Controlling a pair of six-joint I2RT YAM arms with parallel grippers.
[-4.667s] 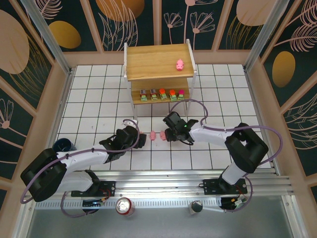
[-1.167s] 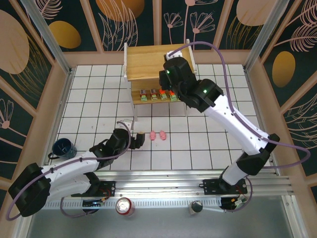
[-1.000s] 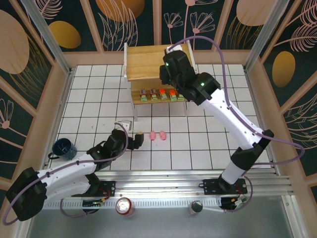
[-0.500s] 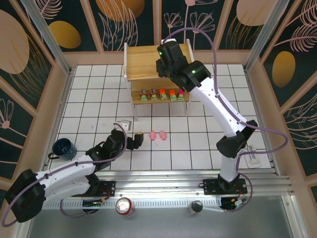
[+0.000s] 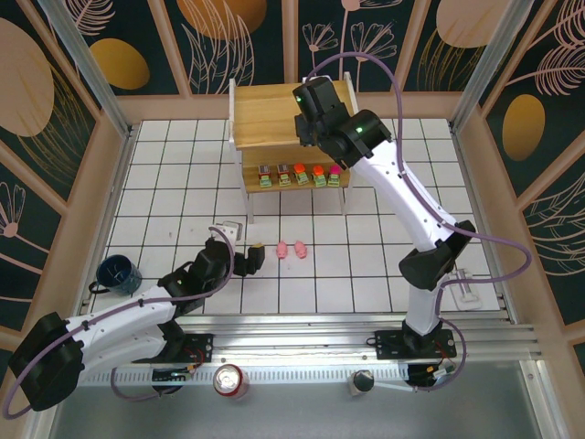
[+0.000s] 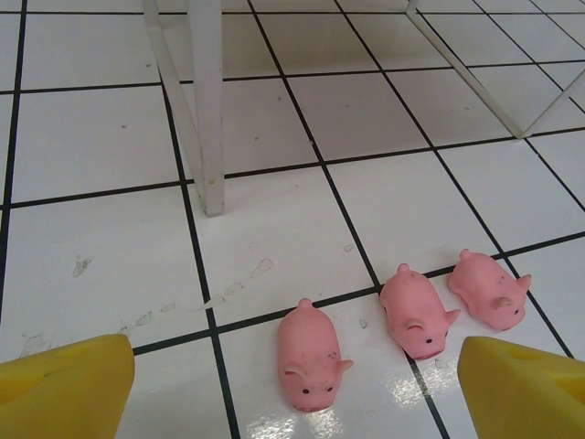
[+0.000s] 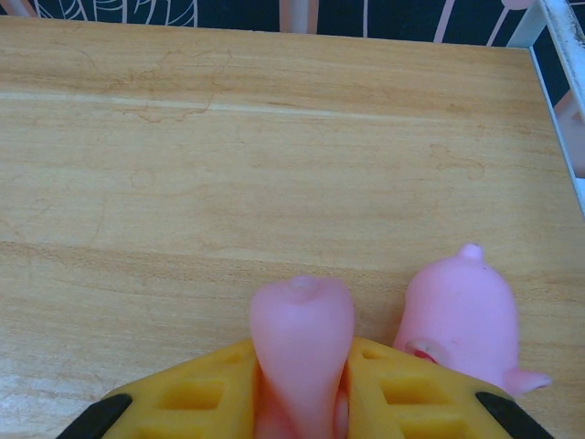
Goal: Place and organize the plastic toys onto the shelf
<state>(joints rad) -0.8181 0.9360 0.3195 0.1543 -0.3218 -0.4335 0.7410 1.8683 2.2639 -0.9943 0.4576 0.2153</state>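
Pink pig (image 7: 302, 320) is clenched in my right gripper (image 7: 303, 389) low over the top board of the shelf (image 7: 228, 165), just left of a second pig (image 7: 462, 311). I'd set it down squarely, then ease the fingers apart without nudging that neighbour. My left gripper (image 6: 294, 389) hangs released by three pigs (image 6: 416, 311) on the table (image 6: 91, 137)

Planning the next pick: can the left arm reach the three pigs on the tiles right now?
Probably yes. The left end effector is open and aimed at the three pigs, with bare tiles between; the shelf leg stands beyond them, off the path.
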